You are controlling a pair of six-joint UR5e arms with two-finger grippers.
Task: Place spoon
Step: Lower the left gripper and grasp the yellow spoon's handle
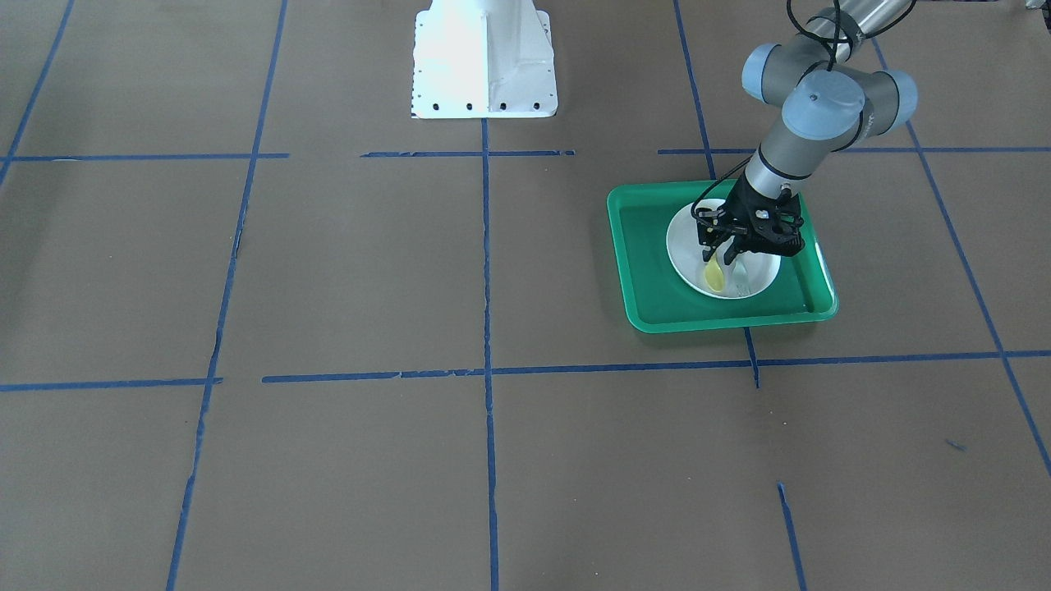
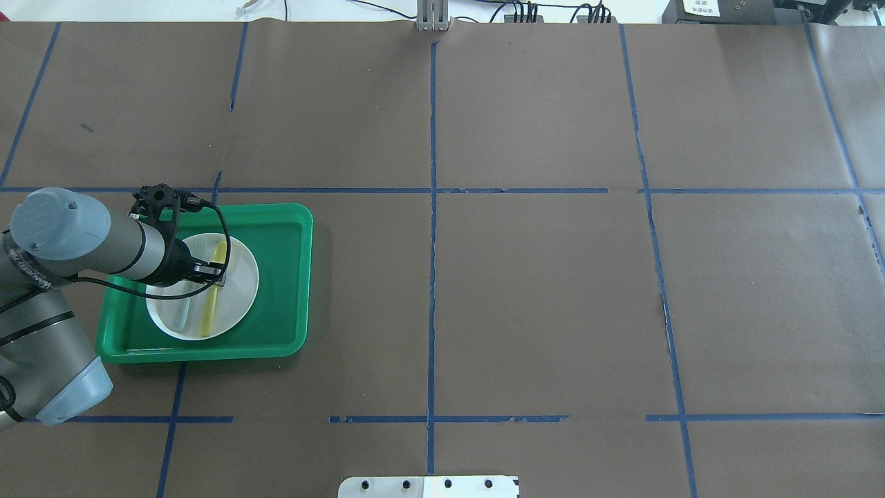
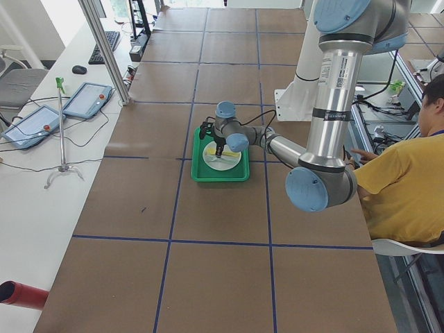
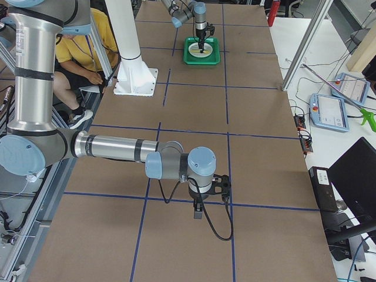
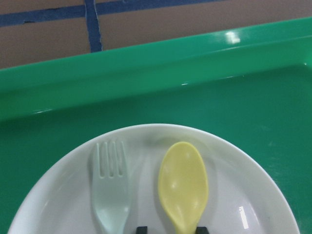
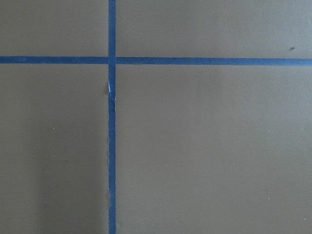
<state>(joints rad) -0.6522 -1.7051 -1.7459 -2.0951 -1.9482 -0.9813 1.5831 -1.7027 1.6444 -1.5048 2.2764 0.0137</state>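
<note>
1. The spoon lies flat on the white plate, yellow bowl facing up. In the left wrist view the bowl points to 12 o'clock and the handle runs off toward 6.
2. At its 9 o'clock there's a pale grey-green fork, tines also toward 12. It's roughly parallel to the spoon and not touching it, as far as I can see.
3. The left gripper hangs right over the plate, pointing down. Its fingers are apart, one on each side of the spoon's neck, and the 9 o'clock one sits in the gap between fork and spoon. There's visible space on that side, so it's straddling the spoon, not pinching it.
4. The plate sits about mid-way in a green tray, which rests flat on the tabletop.
5. In the overhead view the tray is at the 9 o'clock side of the tabletop, sitting across one of the blue tape lines on the brown paper.
6. The right gripper is well apart from all that, hanging over the brown paper near a tape crossing. Only the side view shows it, so I can't tell whether its fingers are apart or together.
</note>
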